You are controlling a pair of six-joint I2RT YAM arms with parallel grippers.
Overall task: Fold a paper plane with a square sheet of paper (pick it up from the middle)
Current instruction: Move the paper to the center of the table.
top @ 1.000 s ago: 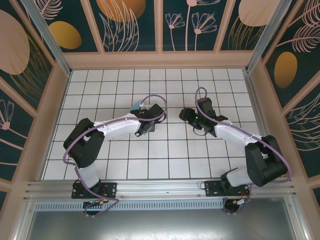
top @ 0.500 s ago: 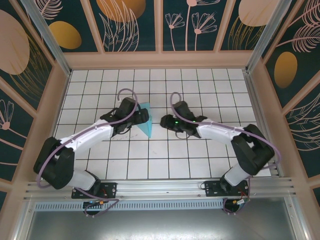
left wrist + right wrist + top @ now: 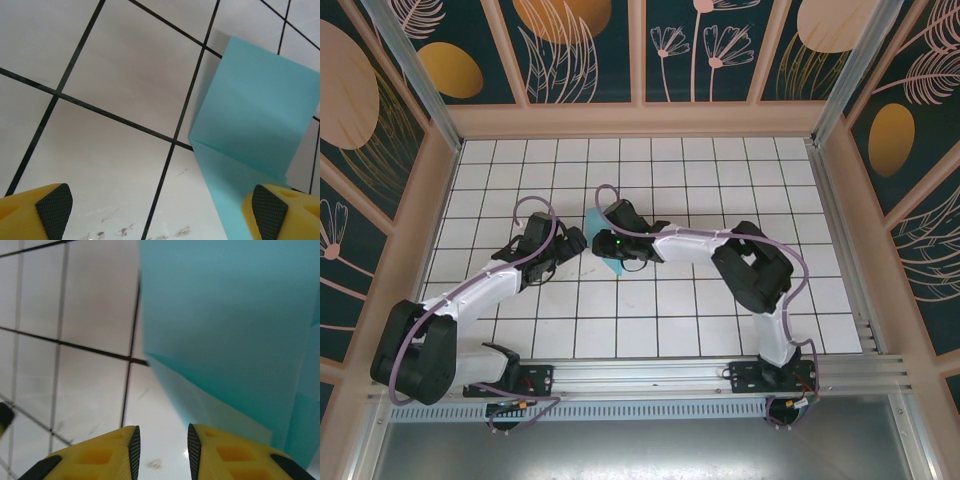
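Observation:
The paper plane [image 3: 615,268] is a folded turquoise sheet lying on the white tiled table [image 3: 720,190], left of centre. In the left wrist view the paper plane [image 3: 255,115] lies at the right with a raised flap and a crease, beside my right-hand fingertip [image 3: 272,212]. My left gripper [image 3: 577,243] [image 3: 162,215] is open wide just left of the paper, over bare tile. My right gripper [image 3: 606,238] [image 3: 161,447] hovers low over the paper's edge; its jaws stand a narrow gap apart with bare table between them. The paper plane [image 3: 230,325] rises just ahead and to the right of them.
Black grid lines cross the table, with scuff marks [image 3: 115,230] near my left fingers. Patterned walls [image 3: 640,50] and metal posts enclose the table on three sides. A rail [image 3: 640,375] with both arm bases runs along the near edge.
My left gripper opened wide and drew back to the left, leaving the paper on the table. My right arm swung left over the paper while its jaws narrowed.

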